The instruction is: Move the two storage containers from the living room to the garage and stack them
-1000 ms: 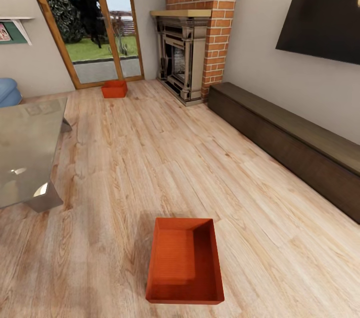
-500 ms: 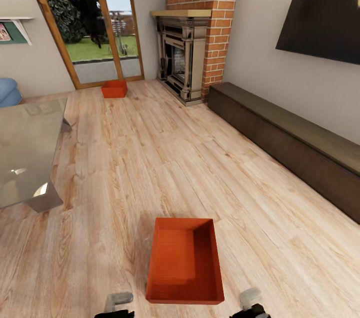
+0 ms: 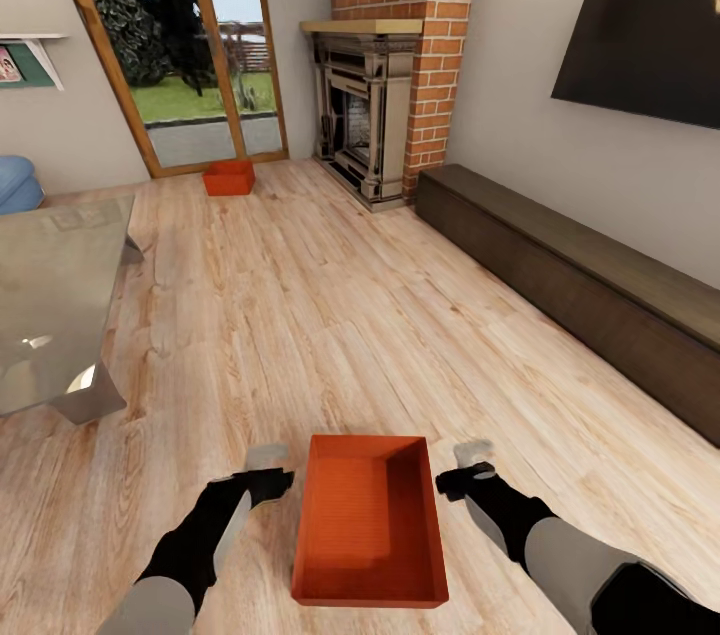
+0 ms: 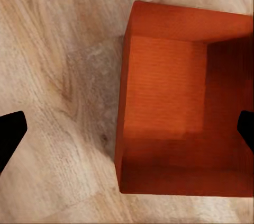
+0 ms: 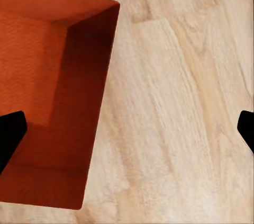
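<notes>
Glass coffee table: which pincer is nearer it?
Left. The left pincer is on the near bin's side facing the table; the right pincer is across the bin.

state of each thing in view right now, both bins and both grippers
near storage container: upright on the wood floor, empty, ungripped
far storage container: on the floor by the glass door, untouched
left gripper: open, beside the near container's left wall
right gripper: open, beside its right wall

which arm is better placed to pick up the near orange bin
Neither clearly: the left gripper and right gripper flank the near container evenly, both open and apart from its walls. A two-arm squeeze looks likeliest.
</notes>
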